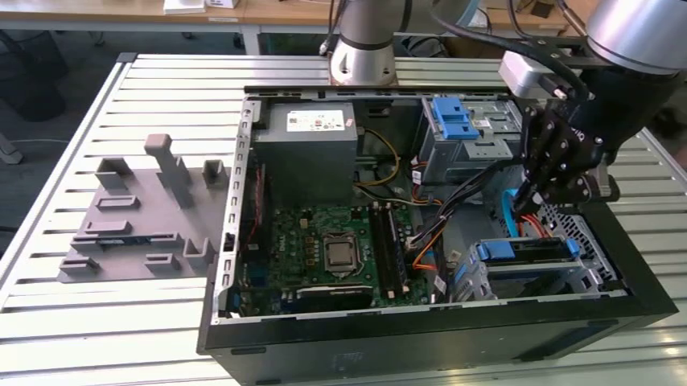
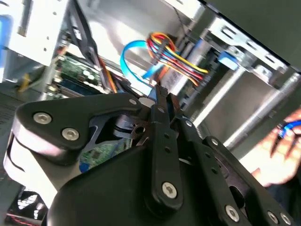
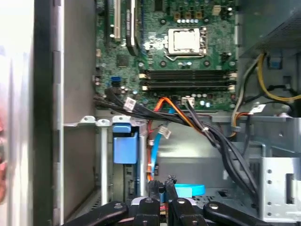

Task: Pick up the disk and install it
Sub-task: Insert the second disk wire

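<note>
Inside the open computer case (image 1: 322, 338) the claw (image 1: 542, 191) hangs — fingers together — above the blue-railed disk (image 1: 526, 251).

The end effector (image 2: 157, 101) is hanging inside the computer case, fingers pressed together, with a blue cable (image 2: 134, 61) and coloured wires (image 2: 176, 59) lying at twelve o'clock.
</note>
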Available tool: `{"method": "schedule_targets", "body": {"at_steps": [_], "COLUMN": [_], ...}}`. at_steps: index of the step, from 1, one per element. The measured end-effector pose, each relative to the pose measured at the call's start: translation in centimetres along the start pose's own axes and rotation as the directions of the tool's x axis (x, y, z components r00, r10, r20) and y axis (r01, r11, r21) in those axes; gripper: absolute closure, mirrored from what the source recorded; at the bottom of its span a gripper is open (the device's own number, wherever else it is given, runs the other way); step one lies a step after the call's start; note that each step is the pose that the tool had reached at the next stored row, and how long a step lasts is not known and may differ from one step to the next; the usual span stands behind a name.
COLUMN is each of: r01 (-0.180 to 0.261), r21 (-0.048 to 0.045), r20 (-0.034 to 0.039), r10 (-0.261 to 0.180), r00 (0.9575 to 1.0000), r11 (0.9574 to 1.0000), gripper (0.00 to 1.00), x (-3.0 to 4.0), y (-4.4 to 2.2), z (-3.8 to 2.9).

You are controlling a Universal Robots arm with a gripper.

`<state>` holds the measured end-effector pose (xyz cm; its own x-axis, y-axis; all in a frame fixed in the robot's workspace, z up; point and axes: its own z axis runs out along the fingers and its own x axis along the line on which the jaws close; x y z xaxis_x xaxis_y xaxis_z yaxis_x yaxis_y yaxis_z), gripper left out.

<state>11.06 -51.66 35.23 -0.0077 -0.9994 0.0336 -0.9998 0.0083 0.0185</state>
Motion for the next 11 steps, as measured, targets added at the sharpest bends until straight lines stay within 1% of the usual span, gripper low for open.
{"method": "schedule_targets", "body": {"at_steps": [1, 2, 3, 4, 5, 9, 11], "r01": [0.000, 0.001, 0.001, 0.001, 0.002, 0.003, 0.003], "r21": [0.0004, 0.0008, 0.0020, 0.0044, 0.0068, 0.0156, 0.0192], "r20": [0.0183, 0.0346, 0.0429, 0.0454, 0.0462, 0.0481, 0.0483], "r10": [0.000, -0.001, -0.001, -0.001, -0.002, -0.003, -0.003], "r00": [0.9998, 0.9994, 0.9991, 0.9990, 0.9989, 0.9988, 0.9988], "r11": [1.0000, 1.0000, 1.0000, 1.0000, 1.0000, 0.9999, 0.9998], "gripper": [0.83, 0.83, 0.83, 0.83, 0.83, 0.83, 0.83], "x": [0.05, 0.10, 0.19, 0.31, 0.49, 1.31, 1.54], "y": [0.00, 0.01, 0.01, 0.00, 0.00, -0.01, -0.02], "z": [0.01, 0.01, 0.04, 0.09, 0.16, 0.45, 0.52]}}
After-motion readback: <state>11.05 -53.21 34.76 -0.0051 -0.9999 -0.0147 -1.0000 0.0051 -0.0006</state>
